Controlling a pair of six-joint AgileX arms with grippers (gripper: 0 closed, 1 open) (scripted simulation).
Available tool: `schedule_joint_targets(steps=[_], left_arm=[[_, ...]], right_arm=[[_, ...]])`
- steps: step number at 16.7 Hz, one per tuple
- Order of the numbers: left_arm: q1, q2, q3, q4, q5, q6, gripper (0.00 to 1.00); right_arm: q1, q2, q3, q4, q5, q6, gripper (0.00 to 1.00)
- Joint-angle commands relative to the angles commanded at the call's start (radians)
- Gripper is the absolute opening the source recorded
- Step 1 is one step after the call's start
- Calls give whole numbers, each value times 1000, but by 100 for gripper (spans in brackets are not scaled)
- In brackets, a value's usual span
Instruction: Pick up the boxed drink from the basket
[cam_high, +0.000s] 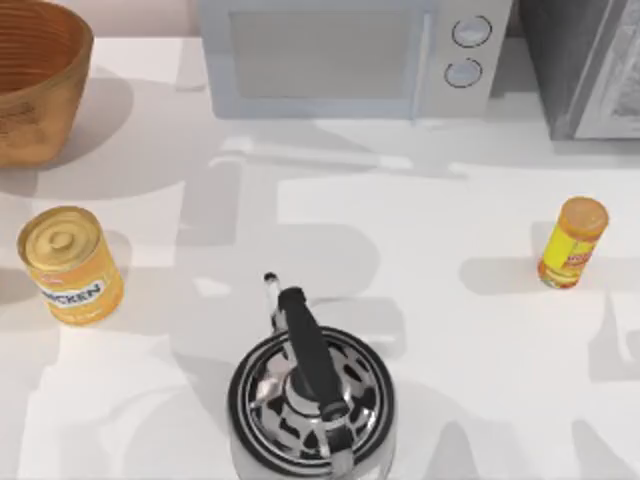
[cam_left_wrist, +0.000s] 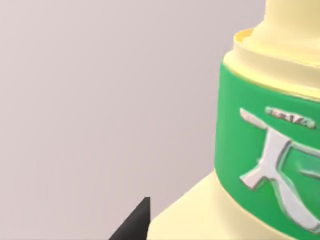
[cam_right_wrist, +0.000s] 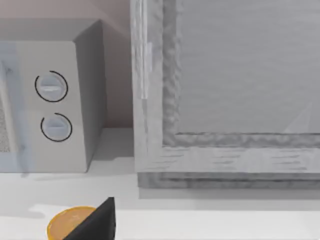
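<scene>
Basket (cam_high: 35, 75): orange-brown ribbed wicker bowl at the far left corner of the table (cam_high: 450, 330), cut by the top view's edge; what lies inside it cannot be seen.
Yellow can (cam_high: 70, 265): upright near the left edge, in front of the basket and well apart from it.
Kettle (cam_high: 310, 400): chrome with a black handle, at the near edge around the middle.
Microwave (cam_high: 350, 55): pale grey, two round dials on its right panel, along the back.
Grey cabinet (cam_high: 590, 65): just right of the microwave at the back right corner.
Orange bottle (cam_high: 572, 243): small, yellow-labelled, standing toward the right side.
Boxed drink (cam_left_wrist: 265, 145): cream-coloured with a green band bearing white characters, very close before the left wrist camera against a plain pale background.
Left gripper: one dark fingertip (cam_left_wrist: 135, 222) touches the drink's lower edge; whether it pinches the drink cannot be told.
Right gripper: one dark fingertip (cam_right_wrist: 97, 222) shows in front of the orange bottle's cap; its spread cannot be told.
</scene>
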Motion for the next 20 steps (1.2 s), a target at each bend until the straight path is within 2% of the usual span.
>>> schedule_joint_targets(steps=[4, 8, 20], left_arm=[[-7, -62, -50, -26, -9, -5, 0], [-31, -290, -220, -90, -39, -10, 0], [-160, -1505, -1051, -386, -183, -11, 0]], right_arm=[[0, 0, 0, 0, 0, 0, 100], [0, 0, 0, 0, 0, 0, 100], [0, 0, 0, 0, 0, 0, 100]])
